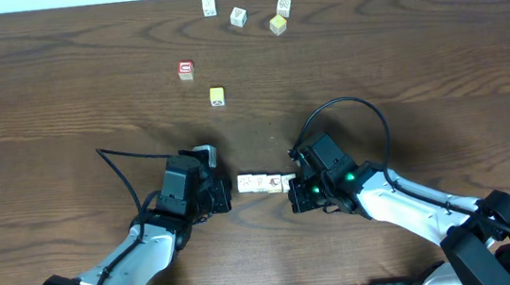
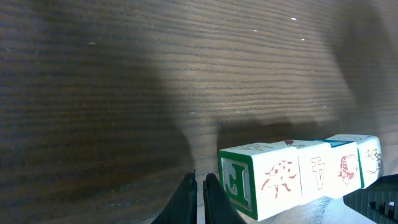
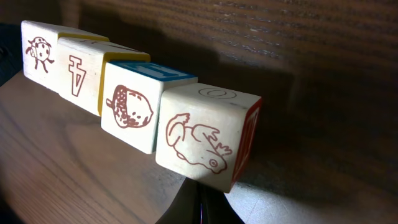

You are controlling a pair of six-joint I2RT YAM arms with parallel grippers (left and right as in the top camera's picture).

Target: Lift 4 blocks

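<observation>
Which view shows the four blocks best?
The right wrist view: the four blocks fill it, their pictures sharp. The left wrist view shows the blocks smaller, in its lower right corner; overhead the blocks are tiny.

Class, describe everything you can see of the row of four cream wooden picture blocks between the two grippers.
The row of four cream wooden cubes runs end to end, faces slightly staggered. Red-brown prints show a ladybird, a figure like a 4, an acorn and an animal; edges are green, yellow, blue and red. The shut left gripper and shut right gripper flank its ends; it rests on the table.
</observation>
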